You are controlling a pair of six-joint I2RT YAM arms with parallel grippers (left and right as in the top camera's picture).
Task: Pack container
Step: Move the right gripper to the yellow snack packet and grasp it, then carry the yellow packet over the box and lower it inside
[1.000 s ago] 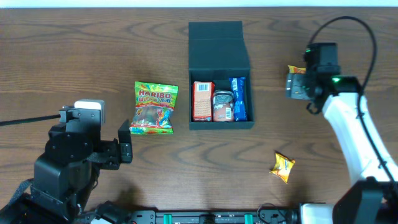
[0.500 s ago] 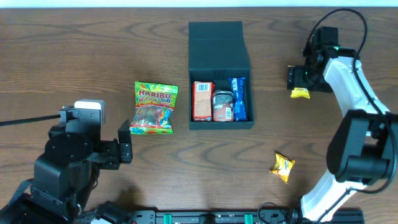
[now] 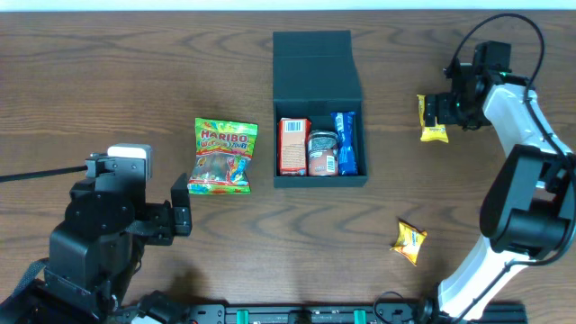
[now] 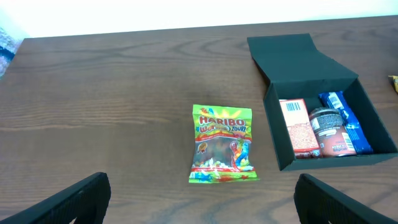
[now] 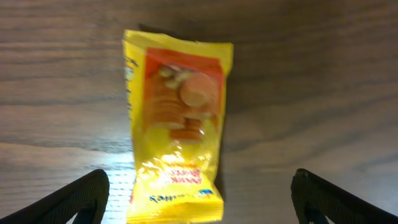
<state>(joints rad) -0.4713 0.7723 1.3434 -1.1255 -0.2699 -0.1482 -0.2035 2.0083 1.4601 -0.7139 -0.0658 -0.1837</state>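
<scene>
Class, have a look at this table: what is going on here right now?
A two-armed robot is packing snacks into the dark container, which stands open with an orange-red carton, a small jar and a blue pack inside. The right gripper, jaws open, is over a yellow snack pack lying on the table, not gripping it. The left gripper is open and holds nothing. A Haribo bag and a second yellow pack lie outside.

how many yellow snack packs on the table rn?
2. One yellow pack lies right of the container, below the right gripper, whose fingers are spread. The other yellow pack lies nearer the front edge, also right of it. The container's contents could hide more.
</scene>
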